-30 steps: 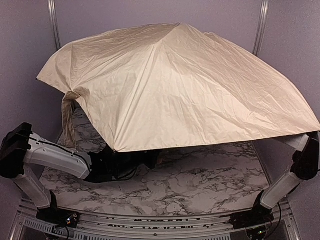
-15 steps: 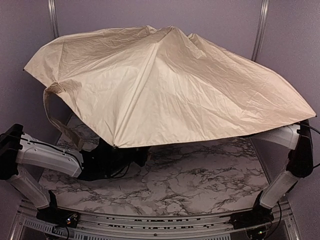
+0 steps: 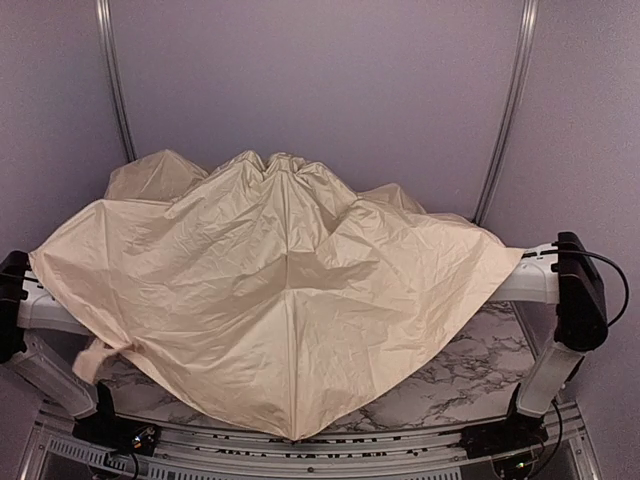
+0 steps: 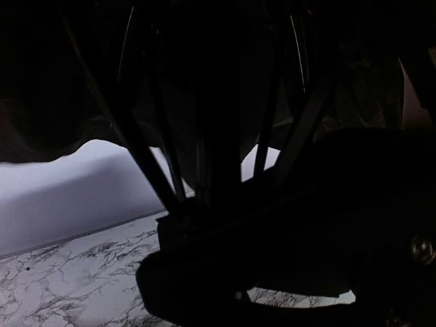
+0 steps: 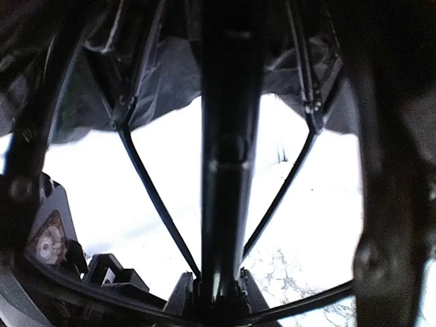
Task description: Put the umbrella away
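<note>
Though limp, umbrella [image 3: 285,300] over marble table [image 3: 470,372].

Marble-pattern table [image 3: 472,372]: white top with grey veining. Bare surface shows at its right side and in a small patch near its left front. A silver metal frame rail [image 3: 300,452] runs along the table's near edge. Behind the table stands a plain lilac-grey back wall [image 3: 320,90]. Two slim metal posts rise behind the table: left post [image 3: 112,80] toward its left side, right post [image 3: 508,110] toward its right, leaning slightly in view. Matching side panels flank the table, left panel [image 3: 45,120] and right panel [image 3: 595,120].
</note>
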You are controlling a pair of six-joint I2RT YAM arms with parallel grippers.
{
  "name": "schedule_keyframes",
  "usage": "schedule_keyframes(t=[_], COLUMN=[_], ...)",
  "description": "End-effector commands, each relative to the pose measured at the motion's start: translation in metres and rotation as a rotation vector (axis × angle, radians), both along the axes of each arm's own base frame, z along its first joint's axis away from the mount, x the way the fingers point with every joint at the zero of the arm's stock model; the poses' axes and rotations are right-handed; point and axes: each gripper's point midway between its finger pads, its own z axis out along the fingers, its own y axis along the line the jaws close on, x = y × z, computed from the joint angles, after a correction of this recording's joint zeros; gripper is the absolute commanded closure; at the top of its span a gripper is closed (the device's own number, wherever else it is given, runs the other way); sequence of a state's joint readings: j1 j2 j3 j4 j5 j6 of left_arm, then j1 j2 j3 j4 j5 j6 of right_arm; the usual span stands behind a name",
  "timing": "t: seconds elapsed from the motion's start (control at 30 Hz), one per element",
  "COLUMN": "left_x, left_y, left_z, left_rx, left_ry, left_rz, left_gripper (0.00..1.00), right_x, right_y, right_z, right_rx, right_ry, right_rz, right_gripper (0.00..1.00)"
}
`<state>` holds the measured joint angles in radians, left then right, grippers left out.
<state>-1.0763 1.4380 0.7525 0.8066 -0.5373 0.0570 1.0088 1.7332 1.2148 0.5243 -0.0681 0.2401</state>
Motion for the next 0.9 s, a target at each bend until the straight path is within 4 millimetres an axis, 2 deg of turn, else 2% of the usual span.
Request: schedule_keyframes(t=[0.0,0.13,0.27,0.33,0.43,0.53,0.63,0.7,0.87], left_x=[-0.037,-0.038,-0.038,-0.036,-0.034,-0.043,-0.064,-0.076,-0.097], left_y=[-0.012,-0.008,-0.016,-0.025,-0.040,-0.054,-0.063,-0.065,-0.061], left_z=[0.103,0.101,0.083,0.063,0.021,-0.017,-0.060,-0.081,-0.115], left_rx=[-0.221,-0.227,-0.200,-0.158,-0.067,-0.012,0.078,0.127,0.187], left_ry=[-0.250,-0.251,-0.209,-0.161,-0.067,0.015,0.068,0.093,0.145], left_rz=[-0.147,-0.144,-0.178,-0.196,-0.226,-0.310,-0.410,-0.468,-0.560], left_gripper=[1.00,1.00,1.00,1.00,0.96,0.83,0.65,0.59,0.52], right_x=[0.003,0.002,0.008,0.017,0.032,0.046,0.052,0.064,0.068], right_y=[-0.010,-0.009,-0.013,-0.021,-0.039,-0.062,-0.082,-0.107,-0.148], right_z=[-0.098,-0.096,-0.069,-0.046,-0.002,0.046,0.082,0.099,0.129], right_rx=[-0.260,-0.256,-0.194,-0.122,-0.016,0.054,0.089,0.089,0.067], right_ry=[0.171,0.175,0.156,0.147,0.102,0.017,-0.059,-0.112,-0.197], right_rz=[-0.019,-0.013,-0.027,-0.050,-0.088,-0.146,-0.193,-0.261,-0.297], right_gripper=[0.87,0.87,0.88,0.89,0.90,0.90,0.91,0.92,0.94])
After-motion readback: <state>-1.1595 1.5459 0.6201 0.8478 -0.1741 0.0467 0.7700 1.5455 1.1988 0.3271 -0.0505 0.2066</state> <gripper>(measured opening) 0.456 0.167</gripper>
